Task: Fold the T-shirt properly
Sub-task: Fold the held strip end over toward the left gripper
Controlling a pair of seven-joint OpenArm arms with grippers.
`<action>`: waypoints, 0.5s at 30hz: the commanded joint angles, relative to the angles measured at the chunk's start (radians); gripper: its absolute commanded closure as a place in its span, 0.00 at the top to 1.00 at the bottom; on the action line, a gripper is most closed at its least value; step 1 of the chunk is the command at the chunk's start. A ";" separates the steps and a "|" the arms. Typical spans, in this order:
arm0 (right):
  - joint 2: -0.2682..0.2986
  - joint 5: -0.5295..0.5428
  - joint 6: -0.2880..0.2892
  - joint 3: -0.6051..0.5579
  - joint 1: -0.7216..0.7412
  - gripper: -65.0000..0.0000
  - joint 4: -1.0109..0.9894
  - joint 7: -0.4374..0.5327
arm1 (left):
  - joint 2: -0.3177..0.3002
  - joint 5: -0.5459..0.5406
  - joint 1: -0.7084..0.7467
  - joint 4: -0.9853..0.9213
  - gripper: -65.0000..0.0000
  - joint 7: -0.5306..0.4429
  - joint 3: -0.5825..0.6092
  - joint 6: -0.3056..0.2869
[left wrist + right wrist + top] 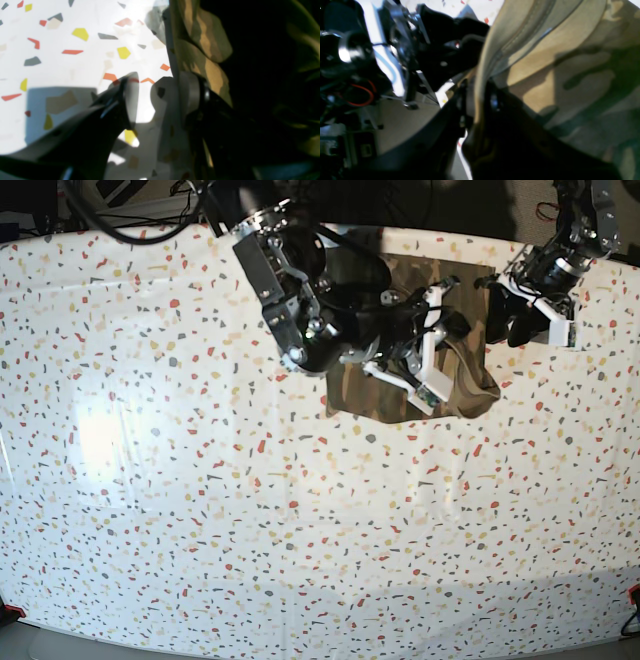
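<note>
The T-shirt [455, 385] lay on the speckled table [200, 480], near the far edge, bunched into a smallish dark block. It looked partly folded, but one side sagged and the edges were not neat, so I think the job was somewhere in the middle, with more folding and smoothing left to do.

The right hand [476, 100] sat over the shirt. A thick fold of cloth with a stitched seam ran between its two fingers. I could not tell if it was pinching the cloth or letting it go.

The left hand [156, 100] was at the side of the shirt, close to the table. Its fingers stood partly open with bare table showing between them, and one finger [191, 96] was right against the cloth edge. It held nothing
</note>
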 commanded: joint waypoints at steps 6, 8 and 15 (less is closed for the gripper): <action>-0.016 0.248 0.035 -0.002 0.020 0.39 0.017 -0.066 | -0.006 0.027 0.011 -0.001 0.40 0.035 0.007 -0.004; -0.016 0.323 0.035 -0.002 0.023 0.39 0.017 -0.081 | -0.021 0.026 0.010 -0.001 0.40 0.018 0.007 -0.004; -0.016 0.416 0.035 0.000 0.101 0.39 0.018 -0.111 | -0.120 -0.023 0.011 0.000 0.40 0.007 0.007 0.032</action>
